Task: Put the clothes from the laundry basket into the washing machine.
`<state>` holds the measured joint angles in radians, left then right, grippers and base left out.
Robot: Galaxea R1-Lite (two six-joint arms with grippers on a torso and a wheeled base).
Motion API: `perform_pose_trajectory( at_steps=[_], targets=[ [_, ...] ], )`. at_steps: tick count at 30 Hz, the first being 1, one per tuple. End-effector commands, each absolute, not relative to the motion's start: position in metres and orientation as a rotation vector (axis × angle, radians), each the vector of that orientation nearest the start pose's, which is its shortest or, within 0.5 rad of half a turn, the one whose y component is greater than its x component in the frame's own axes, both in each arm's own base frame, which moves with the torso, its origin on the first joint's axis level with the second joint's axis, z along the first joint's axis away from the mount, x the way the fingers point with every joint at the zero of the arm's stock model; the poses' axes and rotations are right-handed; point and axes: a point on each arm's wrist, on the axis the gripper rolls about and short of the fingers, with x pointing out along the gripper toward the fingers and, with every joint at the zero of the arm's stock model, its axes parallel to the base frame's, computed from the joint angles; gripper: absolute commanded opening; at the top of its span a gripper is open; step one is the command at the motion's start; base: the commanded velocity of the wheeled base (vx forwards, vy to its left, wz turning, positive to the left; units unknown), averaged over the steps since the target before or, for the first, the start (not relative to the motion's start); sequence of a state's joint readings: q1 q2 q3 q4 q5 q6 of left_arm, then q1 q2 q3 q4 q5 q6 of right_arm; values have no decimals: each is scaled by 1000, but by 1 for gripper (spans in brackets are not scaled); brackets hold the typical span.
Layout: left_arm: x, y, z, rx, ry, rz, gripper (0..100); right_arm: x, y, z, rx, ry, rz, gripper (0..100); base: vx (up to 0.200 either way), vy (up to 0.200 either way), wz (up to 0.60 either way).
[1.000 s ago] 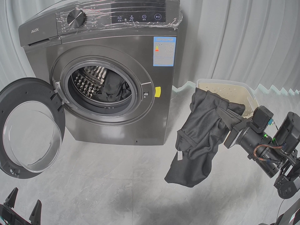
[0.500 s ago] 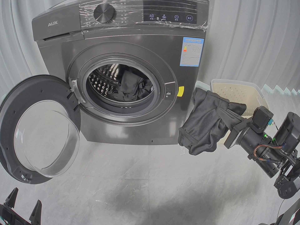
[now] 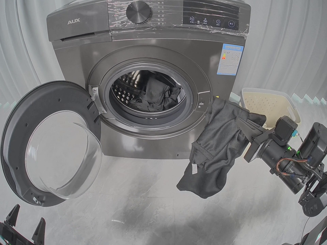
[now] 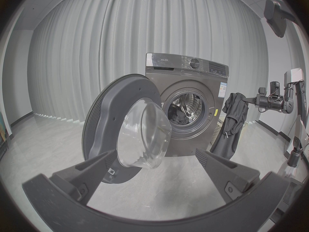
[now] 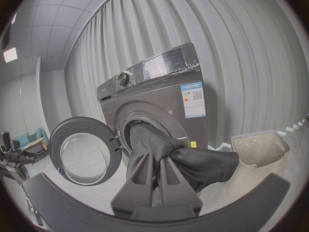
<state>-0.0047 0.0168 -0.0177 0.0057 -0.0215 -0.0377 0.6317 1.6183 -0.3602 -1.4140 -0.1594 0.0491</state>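
The right gripper point(image 3: 243, 123), jaws clamped on a dark garment point(image 3: 218, 143), holds it hanging before the lower right corner of the washing machine point(image 3: 150, 51), near the cream laundry basket point(image 3: 272, 102). Dark clothes point(image 3: 156, 94) lie in the drum behind the open door point(image 3: 51, 143). The left gripper point(image 3: 28, 215) sits low, jaws wide.

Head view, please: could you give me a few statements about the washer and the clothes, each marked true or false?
1. The washer door is open. True.
2. The right end effector grips a dark garment. True.
3. The drum is empty. False: dark clothes lie inside.
4. The basket stands left of the washer. False: it stands to its right.
5. The left end effector holds a garment. False: it is open and empty.
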Motion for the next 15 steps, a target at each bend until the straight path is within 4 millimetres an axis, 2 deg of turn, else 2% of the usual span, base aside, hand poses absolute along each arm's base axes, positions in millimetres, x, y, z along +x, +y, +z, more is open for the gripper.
perform_pose_trajectory(
  at_steps=[1,3,12,15],
  targets=[
    [-23,0,76,-38,5,-26,100,197,140,172,108,-133,475,0,200,0,0],
    [-23,0,76,-38,5,-26,100,197,140,172,108,-133,475,0,200,0,0],
    [-23,0,76,-38,5,-26,100,196,139,170,104,-123,475,0,0,0,0],
    [-23,0,76,-38,5,-26,100,196,139,169,104,-121,476,0,0,200,0]
  ],
)
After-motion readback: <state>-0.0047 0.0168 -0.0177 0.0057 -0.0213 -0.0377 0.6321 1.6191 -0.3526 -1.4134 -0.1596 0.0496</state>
